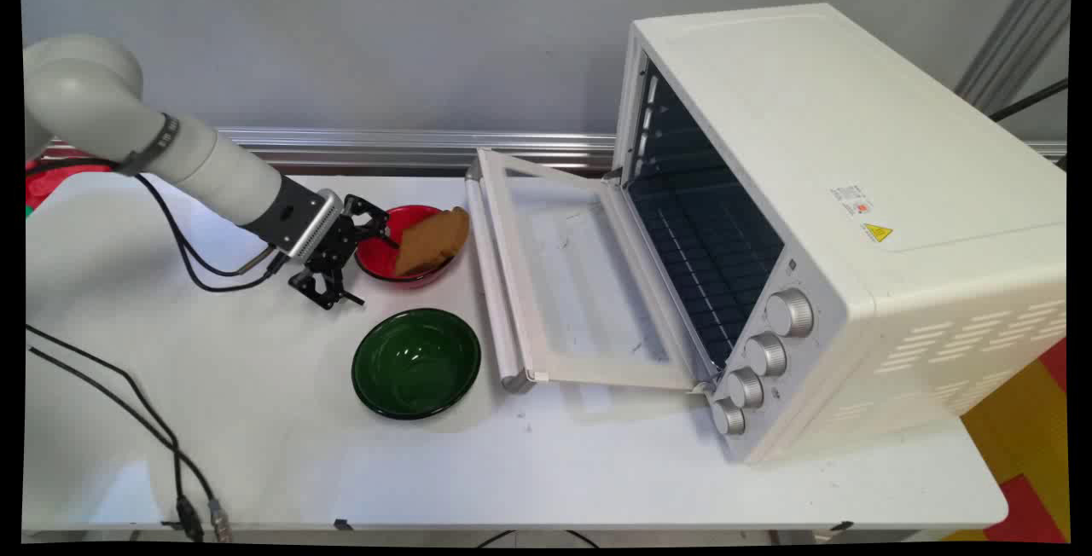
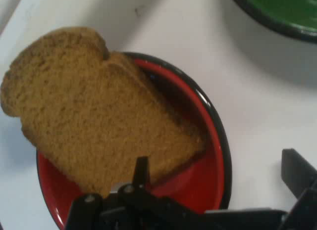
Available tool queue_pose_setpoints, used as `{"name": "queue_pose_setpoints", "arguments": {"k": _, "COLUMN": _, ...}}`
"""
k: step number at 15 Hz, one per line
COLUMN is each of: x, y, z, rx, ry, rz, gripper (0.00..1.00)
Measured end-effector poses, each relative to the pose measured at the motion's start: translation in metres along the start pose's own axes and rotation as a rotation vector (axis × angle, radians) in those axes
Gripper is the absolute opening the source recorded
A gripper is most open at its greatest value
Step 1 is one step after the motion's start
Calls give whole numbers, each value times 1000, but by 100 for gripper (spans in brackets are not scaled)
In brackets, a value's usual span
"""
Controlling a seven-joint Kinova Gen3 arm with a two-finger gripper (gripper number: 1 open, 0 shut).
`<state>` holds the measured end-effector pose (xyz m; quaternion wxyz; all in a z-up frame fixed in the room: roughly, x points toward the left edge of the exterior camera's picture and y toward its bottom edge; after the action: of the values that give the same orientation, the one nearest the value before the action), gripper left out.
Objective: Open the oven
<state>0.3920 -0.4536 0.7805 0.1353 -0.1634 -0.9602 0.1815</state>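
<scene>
- Here the claw (image 1: 373, 259) sits low over the counter (image 1: 256, 419), at the left rim of a red bowl (image 1: 375, 259), reaching in sideways from the arm at the upper left.
- Its jaws stand wide apart: in the hand view one finger (image 2: 142, 171) lies against the near edge of the bread slice (image 2: 94, 111), while the other finger (image 2: 297, 170) is well off to the side, outside the bowl's rim, over bare counter. Nothing is clamped between them.
- The bread slice is brown and leans tilted in the red bowl (image 2: 218, 156), its lower end down in the bowl and its rounded top propped over the far rim, toward the oven. That tilt lifts one edge clear of the bowl, so it appears easy to reach from the side.
- A green bowl (image 1: 416, 361) stands just beside the red one, nearer the camera, apart from it and holding nothing.
- To the right a white toaster oven (image 1: 853, 198) stands on the counter, its glass door (image 1: 572, 275) folded down flat toward the bowls, so the dark cavity and wire rack (image 1: 708, 257) are open to that side.
- Four knobs (image 1: 763, 356) run down its front panel.
</scene>
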Motion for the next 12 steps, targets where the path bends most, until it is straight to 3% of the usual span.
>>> {"name": "queue_pose_setpoints", "arguments": {"k": 5, "x": 6, "y": -8, "z": -26, "rx": -37, "ry": 16, "rz": -75, "gripper": 100}}
{"name": "queue_pose_setpoints", "arguments": {"k": 10, "x": 28, "y": -28, "z": -60, "rx": -60, "ry": 47, "rz": -265, "gripper": 100}}
{"name": "queue_pose_setpoints", "arguments": {"k": 12, "x": 46, "y": -40, "z": -74, "rx": -57, "ry": 84, "rz": -353, "gripper": 100}}
